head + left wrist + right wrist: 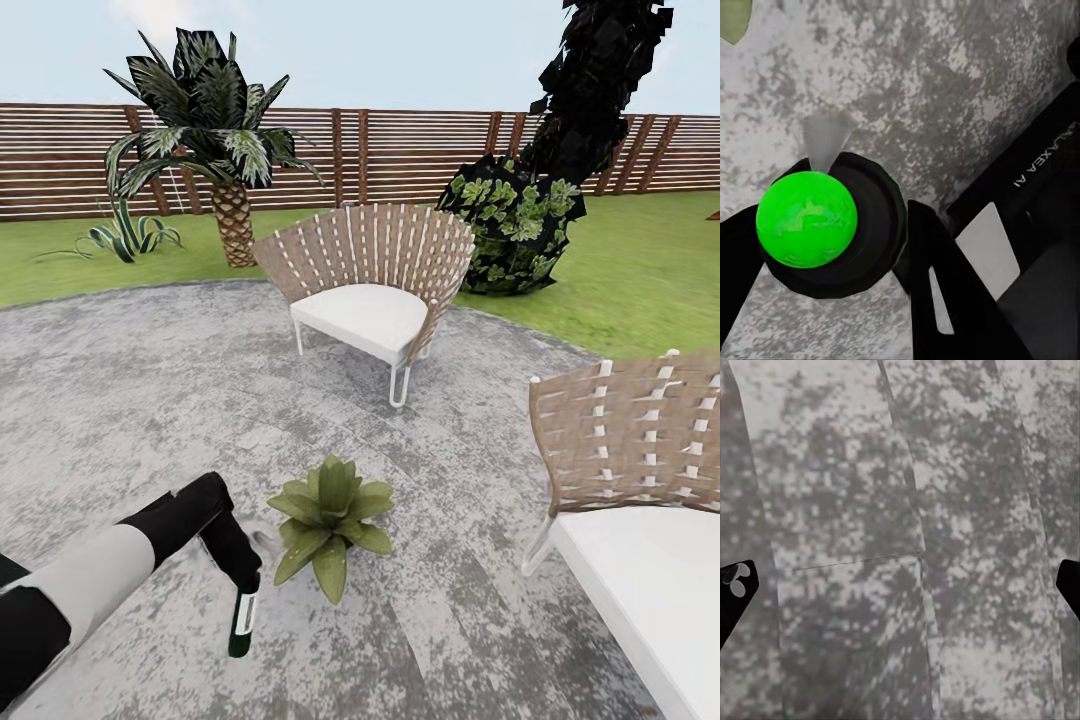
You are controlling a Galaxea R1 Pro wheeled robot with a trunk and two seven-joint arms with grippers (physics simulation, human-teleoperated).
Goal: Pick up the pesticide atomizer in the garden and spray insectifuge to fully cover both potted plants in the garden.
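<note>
My left gripper (243, 592) is shut on the pesticide atomizer (241, 625), a dark green-black bottle with a white label that hangs down over the patio. In the left wrist view the black fingers (941, 289) clamp the bottle's round dark body (874, 225), which ends in a bright green tip. A faint grey cone (825, 135) points off the bottle. One potted plant (330, 515), a low rosette of broad green leaves, stands just right of the bottle, about a hand's width away. The second potted plant is out of view. My right gripper (900, 585) is open over bare patio.
Speckled grey patio (130, 400) runs all around. A woven chair (370, 275) stands beyond the plant, and another (640, 480) close on the right. A palm (215, 130), a striped spiky plant (125, 238), a dark bush (515, 235) and the slatted fence (400, 150) line the lawn.
</note>
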